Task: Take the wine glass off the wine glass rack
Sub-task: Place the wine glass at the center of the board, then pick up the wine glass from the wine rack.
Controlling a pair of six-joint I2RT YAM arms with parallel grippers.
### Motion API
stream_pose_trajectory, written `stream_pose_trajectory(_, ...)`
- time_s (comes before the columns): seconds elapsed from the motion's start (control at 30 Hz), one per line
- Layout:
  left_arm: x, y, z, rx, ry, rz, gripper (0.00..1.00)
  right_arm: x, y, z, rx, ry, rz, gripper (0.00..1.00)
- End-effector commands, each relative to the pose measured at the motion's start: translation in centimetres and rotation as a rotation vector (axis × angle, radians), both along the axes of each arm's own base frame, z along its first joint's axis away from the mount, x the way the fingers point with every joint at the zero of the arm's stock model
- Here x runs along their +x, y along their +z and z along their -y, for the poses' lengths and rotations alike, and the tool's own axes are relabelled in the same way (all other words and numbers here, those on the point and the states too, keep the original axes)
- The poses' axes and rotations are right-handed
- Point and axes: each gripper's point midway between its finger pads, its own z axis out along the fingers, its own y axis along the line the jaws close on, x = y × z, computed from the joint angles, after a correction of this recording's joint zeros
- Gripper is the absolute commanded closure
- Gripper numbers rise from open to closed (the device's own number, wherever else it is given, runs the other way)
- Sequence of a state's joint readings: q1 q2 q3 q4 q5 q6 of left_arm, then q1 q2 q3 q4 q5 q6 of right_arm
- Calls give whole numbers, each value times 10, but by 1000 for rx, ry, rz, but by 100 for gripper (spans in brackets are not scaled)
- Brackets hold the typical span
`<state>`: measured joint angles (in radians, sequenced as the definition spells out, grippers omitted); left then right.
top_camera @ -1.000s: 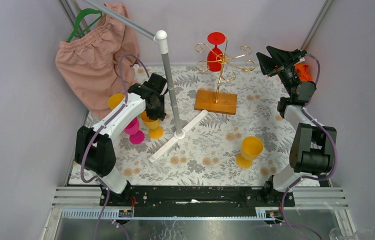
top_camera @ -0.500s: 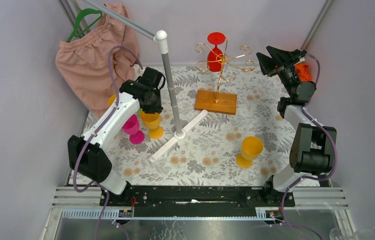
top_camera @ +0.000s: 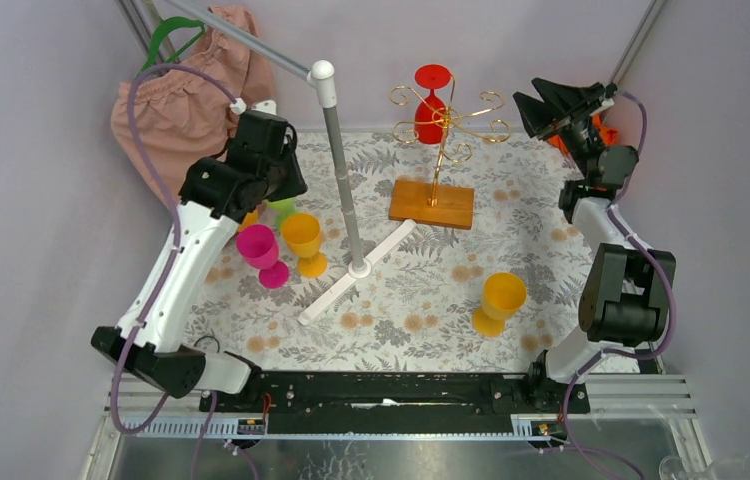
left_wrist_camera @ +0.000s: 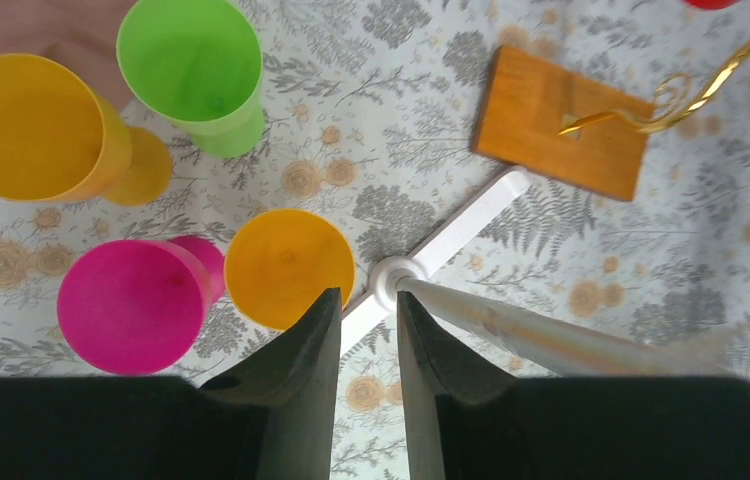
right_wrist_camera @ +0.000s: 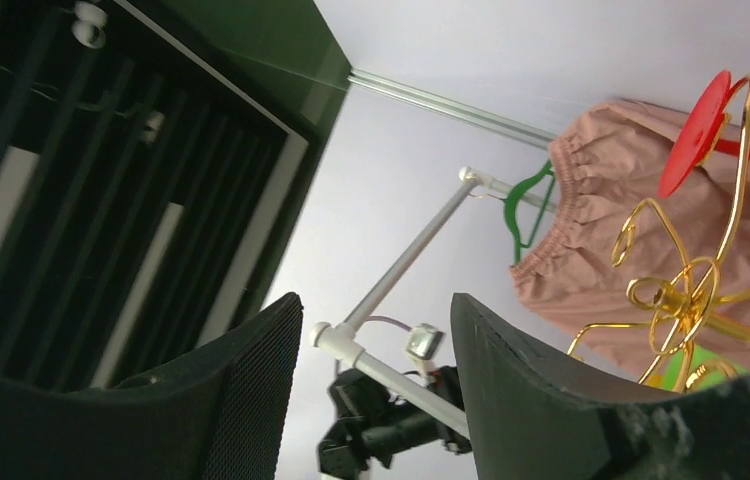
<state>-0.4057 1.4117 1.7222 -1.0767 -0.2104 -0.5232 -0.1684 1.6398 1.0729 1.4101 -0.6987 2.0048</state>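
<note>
The left gripper (left_wrist_camera: 367, 296) has risen off the orange goblet (top_camera: 301, 238) near the table's left edge, jaws narrowly parted and empty. The red wine glass (top_camera: 431, 104) still hangs inverted on the wine glass rack (top_camera: 432, 203) at the far edge. The right gripper (right_wrist_camera: 376, 300) waits at the far-right corner with jaws spread, so the glass is yet to be taken.

Pale lilac walls (top_camera: 41, 200), leaf-print tablecloth (top_camera: 421, 290), aluminium rail (top_camera: 151, 392) along near edge, even light
</note>
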Motion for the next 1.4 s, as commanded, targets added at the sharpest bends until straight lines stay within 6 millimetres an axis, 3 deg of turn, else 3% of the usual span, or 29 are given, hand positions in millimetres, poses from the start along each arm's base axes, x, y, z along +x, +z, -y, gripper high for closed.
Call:
stream_pose_trajectory(0.0, 2, 50, -4, -113, 41, 161, 66, 4, 33, -6, -147, -26, 85, 36)
stream_pose_trajectory(0.1, 9, 78, -3, -267, 0, 263, 66, 17, 42, -10, -257, -51, 72, 36)
stream_pose_trajectory(0.3, 9, 145, 24, -744, -296, 456, 65, 44, 44, -8, -517, -130, 15, 37)
stream_pose_trajectory(0.47, 8, 176, 48, -1005, -531, 503, 66, 59, 32, -4, -628, -155, -31, 39)
stream_pose_trajectory(0.67, 4, 208, 46, -1156, -641, 576, 66, 71, 16, -22, -733, -111, -66, 39)
stream_pose_trajectory(0.83, 19, 208, 23, -1262, -615, 580, 68, 80, 3, -54, -802, -34, -78, 39)
stream_pose_trajectory(1.03, 43, 176, -6, -1349, -531, 551, 71, 94, -10, -81, -822, 7, -94, 42)
stream_pose_trajectory(1.2, 54, 153, -11, -1333, -476, 517, 72, 100, -26, -102, -848, 31, -115, 45)
stream_pose_trajectory(1.37, 55, 149, -13, -1281, -449, 513, 72, 106, -43, -110, -885, 23, -146, 48)
